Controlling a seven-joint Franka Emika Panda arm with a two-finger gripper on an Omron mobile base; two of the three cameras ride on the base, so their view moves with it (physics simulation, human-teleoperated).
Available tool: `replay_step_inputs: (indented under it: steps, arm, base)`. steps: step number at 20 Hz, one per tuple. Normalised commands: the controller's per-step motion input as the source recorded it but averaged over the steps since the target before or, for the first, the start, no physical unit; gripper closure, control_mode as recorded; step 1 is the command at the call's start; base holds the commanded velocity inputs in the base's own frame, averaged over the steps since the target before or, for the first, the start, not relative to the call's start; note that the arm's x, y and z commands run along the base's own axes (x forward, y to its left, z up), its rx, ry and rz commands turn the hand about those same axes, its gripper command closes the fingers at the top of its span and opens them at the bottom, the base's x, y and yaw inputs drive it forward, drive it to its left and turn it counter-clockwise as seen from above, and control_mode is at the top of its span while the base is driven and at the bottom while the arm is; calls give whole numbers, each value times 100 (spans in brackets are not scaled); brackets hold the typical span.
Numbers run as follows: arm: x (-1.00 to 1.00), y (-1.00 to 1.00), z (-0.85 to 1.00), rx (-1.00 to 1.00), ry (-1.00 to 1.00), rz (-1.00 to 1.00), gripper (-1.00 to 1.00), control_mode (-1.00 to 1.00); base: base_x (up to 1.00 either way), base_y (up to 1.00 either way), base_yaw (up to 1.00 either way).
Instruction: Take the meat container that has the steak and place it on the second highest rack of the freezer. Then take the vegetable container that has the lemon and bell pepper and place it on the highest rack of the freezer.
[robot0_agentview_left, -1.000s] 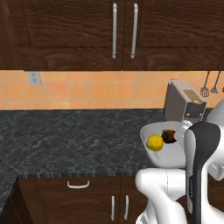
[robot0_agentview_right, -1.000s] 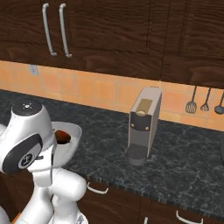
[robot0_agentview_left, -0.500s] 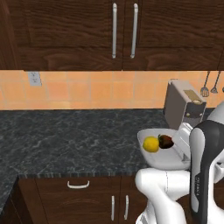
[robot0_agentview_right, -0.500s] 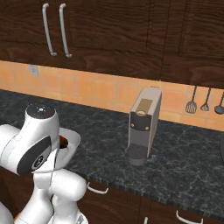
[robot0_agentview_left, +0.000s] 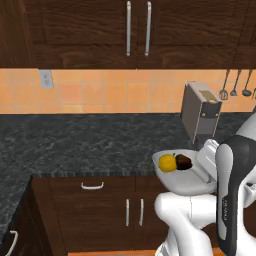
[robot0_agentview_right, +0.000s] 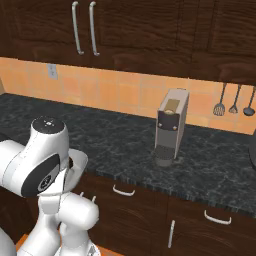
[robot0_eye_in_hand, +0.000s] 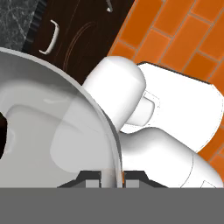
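Over the edge of the dark worktop (robot0_agentview_left: 75, 145), in the left base view, the white bowl (robot0_agentview_left: 185, 177) is up in the air in front of the lower cabinets, right beside the arm's dark elbow. The lemon (robot0_agentview_left: 167, 162) and the dark red pepper (robot0_agentview_left: 183, 161) sit inside, touching each other. A grey coffee machine (robot0_agentview_left: 200, 112) stands behind.

Right base view: just a sliver of the bowl's rim pokes out behind the arm.

Hand view: the gripper (robot0_eye_in_hand: 112, 178) has its jaws nearly shut, pinching the bowl's wall between the tips, with orange floor tiles (robot0_eye_in_hand: 188, 35) beyond.
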Motion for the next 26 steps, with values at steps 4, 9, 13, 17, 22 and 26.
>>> replay_step_inputs:
  steps: [4, 9, 13, 17, 22, 26]
  arm:
    - [0, 0, 0, 0, 0, 0, 100, 100]
    - [0, 0, 0, 0, 0, 0, 100, 100]
    - [0, 0, 0, 0, 0, 0, 100, 100]
    - [0, 0, 0, 0, 0, 0, 100, 100]
    - [0, 0, 0, 0, 0, 0, 100, 100]
    - [0, 0, 0, 0, 0, 0, 100, 100]
  base:
    - [-100, 1, -28]
    - [-33, 11, -87]
    - [-50, 2, -83]
    - [-74, 0, -70]
    - [-79, -1, -67]
    - [-35, 0, -73]
